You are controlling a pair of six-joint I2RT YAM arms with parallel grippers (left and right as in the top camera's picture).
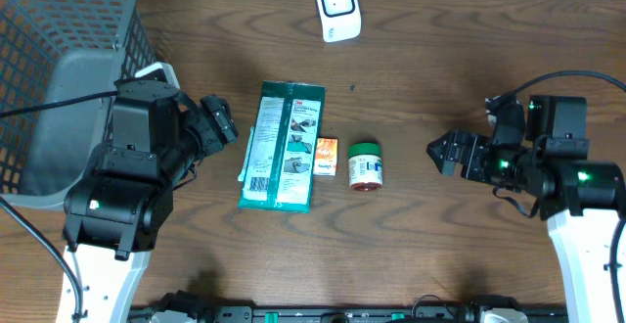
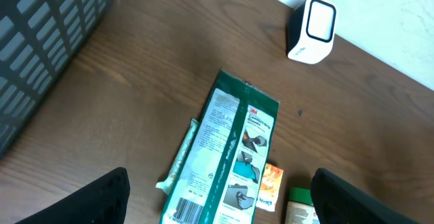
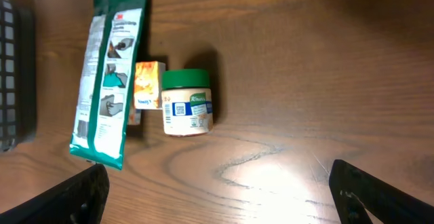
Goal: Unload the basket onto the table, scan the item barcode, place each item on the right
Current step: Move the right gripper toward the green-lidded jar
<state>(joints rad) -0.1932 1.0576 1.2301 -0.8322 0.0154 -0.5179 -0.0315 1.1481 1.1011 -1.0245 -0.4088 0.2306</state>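
Three items lie side by side at mid-table: a flat green packet point(image 1: 284, 147), a small orange box point(image 1: 326, 156) and a green-lidded jar point(image 1: 366, 164). The packet's barcode point(image 2: 186, 207) faces up at its near-left corner. A white scanner point(image 1: 338, 7) stands at the far edge. My left gripper point(image 1: 220, 119) hovers open just left of the packet, holding nothing; its dark fingers point(image 2: 102, 197) frame the packet point(image 2: 230, 149). My right gripper point(image 1: 442, 153) stands open to the right of the jar point(image 3: 186, 102), apart from it, with bare wood between its fingers point(image 3: 74, 200).
A grey mesh basket point(image 1: 59, 69) fills the far left corner behind the left arm. The white wall edge runs along the back of the table behind the scanner point(image 2: 312, 30). The basket's edge point(image 3: 13, 75) shows in the right wrist view.
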